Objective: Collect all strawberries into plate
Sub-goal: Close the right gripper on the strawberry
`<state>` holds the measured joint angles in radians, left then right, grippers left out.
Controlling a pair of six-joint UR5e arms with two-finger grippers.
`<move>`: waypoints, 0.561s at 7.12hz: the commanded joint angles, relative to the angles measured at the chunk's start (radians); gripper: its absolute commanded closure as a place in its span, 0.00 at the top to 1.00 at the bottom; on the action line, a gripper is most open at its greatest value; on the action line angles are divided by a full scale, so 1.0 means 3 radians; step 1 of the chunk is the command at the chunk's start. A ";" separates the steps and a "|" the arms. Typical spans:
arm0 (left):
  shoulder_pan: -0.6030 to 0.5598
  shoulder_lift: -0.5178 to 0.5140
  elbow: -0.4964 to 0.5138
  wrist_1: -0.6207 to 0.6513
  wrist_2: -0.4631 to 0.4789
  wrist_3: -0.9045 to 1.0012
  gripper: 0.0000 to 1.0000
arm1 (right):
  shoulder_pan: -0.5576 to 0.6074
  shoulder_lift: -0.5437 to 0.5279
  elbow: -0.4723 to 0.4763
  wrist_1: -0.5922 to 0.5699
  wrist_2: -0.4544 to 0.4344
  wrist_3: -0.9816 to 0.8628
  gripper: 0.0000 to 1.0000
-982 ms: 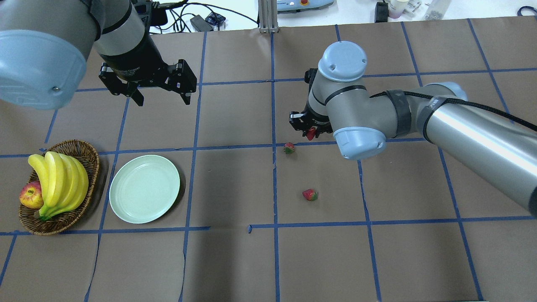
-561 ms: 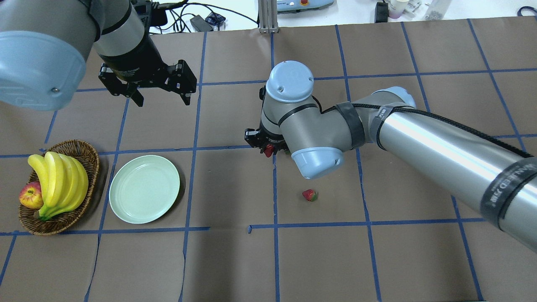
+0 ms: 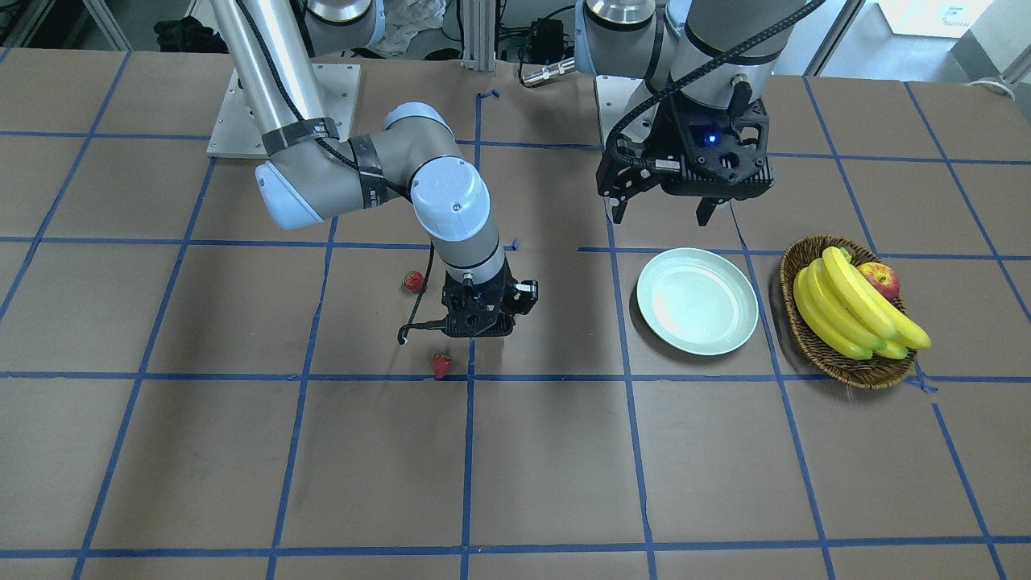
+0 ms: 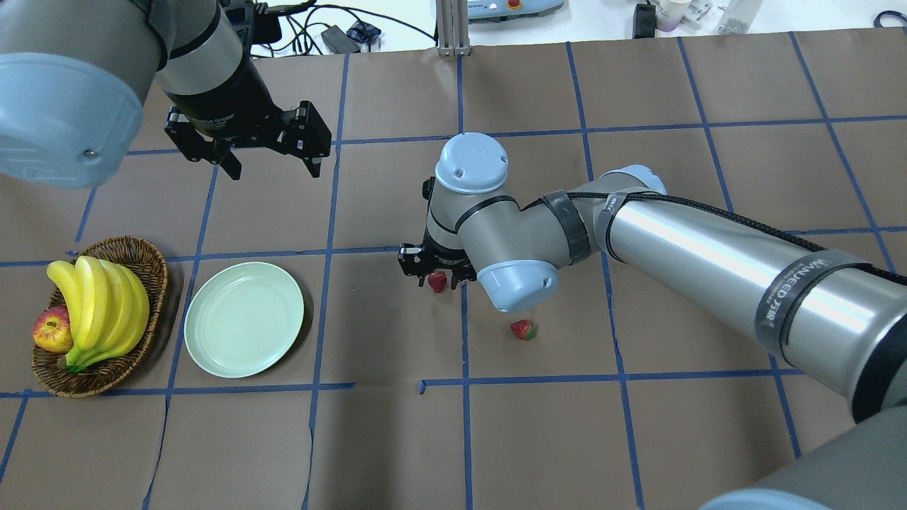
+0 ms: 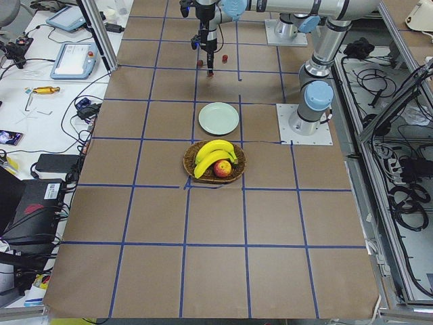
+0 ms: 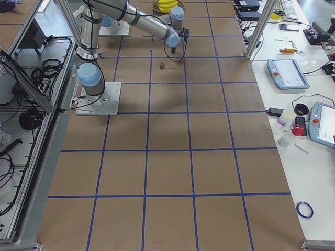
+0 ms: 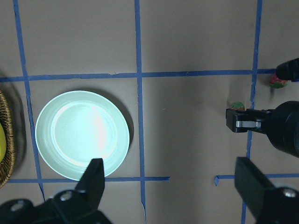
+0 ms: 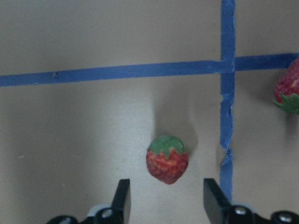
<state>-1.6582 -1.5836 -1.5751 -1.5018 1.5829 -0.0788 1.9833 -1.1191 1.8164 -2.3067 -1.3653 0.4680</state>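
The pale green plate [image 4: 244, 319] [image 3: 697, 300] [image 7: 81, 135] lies empty at the left. My right gripper [image 4: 434, 273] [image 3: 481, 329] [image 8: 163, 200] hangs open over the table's middle. One strawberry [image 4: 438, 281] [image 8: 167, 159] [image 7: 237, 106] lies just past its fingertips, not gripped. A second strawberry [image 3: 440, 365] [image 8: 289, 91] [image 7: 279, 81] lies close by; my arm hides it in the overhead view. The third strawberry [image 4: 523, 329] [image 3: 414, 281] lies nearer the robot. My left gripper [image 4: 275, 168] [image 3: 660, 216] [image 7: 168, 163] is open and empty, held above the table beyond the plate.
A wicker basket [image 4: 142, 255] [image 3: 842, 374] with bananas [image 4: 106, 304] and an apple [image 4: 51, 329] stands left of the plate. My right forearm [image 4: 708, 248] stretches across the right half of the table.
My right arm swung left toward the plate carrying a strawberry. Its jaws now stand apart and that strawberry sits below them. The left arm has not moved.
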 commanded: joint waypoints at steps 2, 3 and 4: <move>0.0000 0.0007 -0.0001 0.0000 0.0006 0.0002 1.00 | -0.0015 -0.0083 -0.0031 0.0029 -0.0329 -0.0031 1.00; 0.0000 0.0012 -0.0001 -0.0005 0.0006 0.0002 1.00 | -0.0015 -0.0109 -0.0052 0.0100 -0.0626 -0.0112 1.00; 0.0000 0.0002 -0.0001 -0.0005 0.0006 0.0002 1.00 | -0.0040 -0.0120 -0.0112 0.0126 -0.0740 -0.0326 1.00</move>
<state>-1.6582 -1.5813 -1.5752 -1.5028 1.5845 -0.0782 1.9772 -1.1482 1.7991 -2.2819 -1.5242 0.4274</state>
